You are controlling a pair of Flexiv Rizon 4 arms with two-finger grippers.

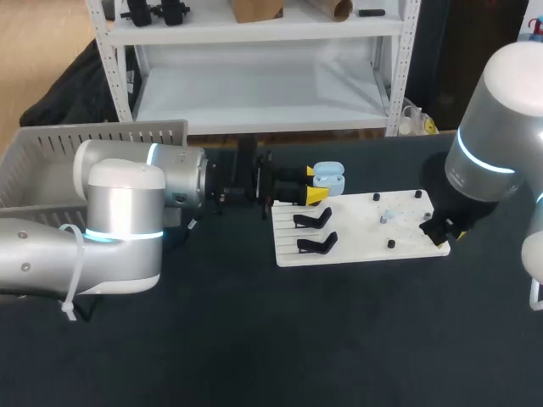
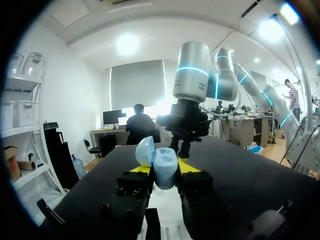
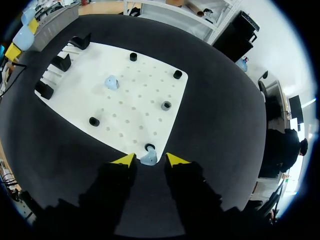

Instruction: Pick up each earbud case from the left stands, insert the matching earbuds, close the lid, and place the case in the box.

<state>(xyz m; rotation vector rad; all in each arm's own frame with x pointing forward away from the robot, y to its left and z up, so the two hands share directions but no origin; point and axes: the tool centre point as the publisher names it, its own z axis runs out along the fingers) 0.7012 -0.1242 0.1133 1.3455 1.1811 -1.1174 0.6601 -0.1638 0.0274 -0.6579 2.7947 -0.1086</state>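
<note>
The left gripper (image 1: 315, 185) clamps the open earbud case (image 2: 163, 169). An earbud (image 3: 148, 159) lies between the right gripper's (image 3: 149, 160) spread fingers.

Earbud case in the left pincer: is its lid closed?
No, the earbud case in the left pincer has its lid swung open, standing up beside the body.

Dark table (image 1: 254, 339), white board (image 1: 365, 231) lying flat on it right of the middle, rows of small holes across the board's right part, short black pegs (image 1: 391, 244) standing upright on that part, well apart from each other
</note>
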